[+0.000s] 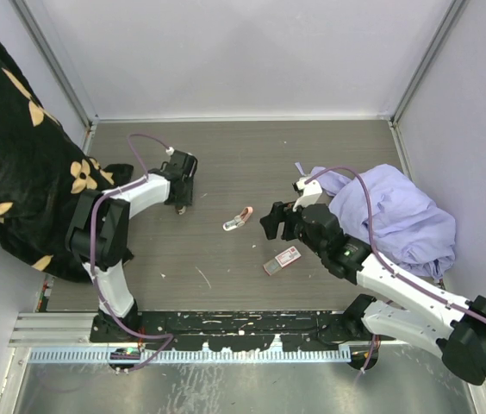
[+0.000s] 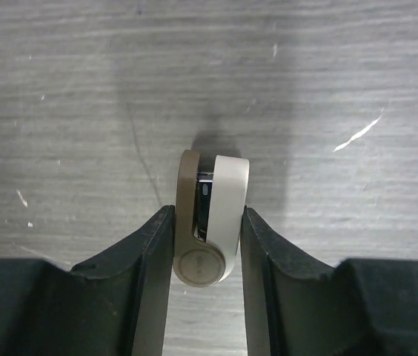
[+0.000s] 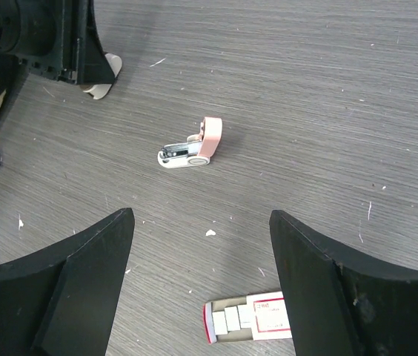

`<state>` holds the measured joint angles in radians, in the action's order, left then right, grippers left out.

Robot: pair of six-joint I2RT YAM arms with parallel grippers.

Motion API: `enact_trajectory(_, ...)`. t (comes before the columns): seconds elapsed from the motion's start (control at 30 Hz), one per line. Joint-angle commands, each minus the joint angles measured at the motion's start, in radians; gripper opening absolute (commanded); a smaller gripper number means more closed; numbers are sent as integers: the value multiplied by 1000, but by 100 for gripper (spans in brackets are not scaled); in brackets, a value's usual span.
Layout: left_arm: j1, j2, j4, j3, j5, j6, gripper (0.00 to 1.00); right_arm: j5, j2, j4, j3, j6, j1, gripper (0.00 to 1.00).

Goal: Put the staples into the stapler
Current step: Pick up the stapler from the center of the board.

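The left gripper [image 2: 207,213], seemingly clamped on the upright stapler [image 2: 225,194] near its hinge, could squirt it toward twelve o'clock; the right gripper [image 3: 200,216] hangs wide apart.

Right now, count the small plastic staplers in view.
2: a brown-and-white stapler between the left gripper's fingers; a pink-and-white stapler, open, on the table. The purple cloth may hide more.

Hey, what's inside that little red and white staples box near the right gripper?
The staples box has its tray slid partly out, showing pale blocks that look like staple strips. Anything under the printed sleeve is covered.
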<state>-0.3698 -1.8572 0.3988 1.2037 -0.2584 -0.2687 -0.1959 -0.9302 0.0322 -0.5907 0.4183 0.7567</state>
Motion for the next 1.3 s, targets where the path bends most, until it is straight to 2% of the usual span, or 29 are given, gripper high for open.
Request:
enact_trajectory(0.0, 4, 153, -53, -78, -18, -49, 20, 27, -14, -43, -40, 20, -4, 80)
enact_trajectory(0.3, -19, 637, -434, -475, 403, -167, 18, 232, -185, -190, -100, 194, 2, 80)
enact_trajectory(0.43, -91, 833, -579, -632, 435, -231, 18, 254, -287, -207, -180, 247, 53, 79)
enact_trajectory(0.57, -166, 964, -650, -718, 406, -261, 18, 182, -357, -183, -261, 235, 150, 77)
enact_trajectory(0.77, -207, 1051, -673, -773, 393, -252, 18, 65, -403, -127, -337, 215, 219, 71)
enact_trajectory(1.03, -226, 1060, -690, -782, 427, -234, 17, 36, -429, -154, -361, 252, 223, 63)
enact_trajectory(1.27, -229, 1071, -688, -787, 428, -229, 17, -52, -420, -157, -375, 245, 223, 59)
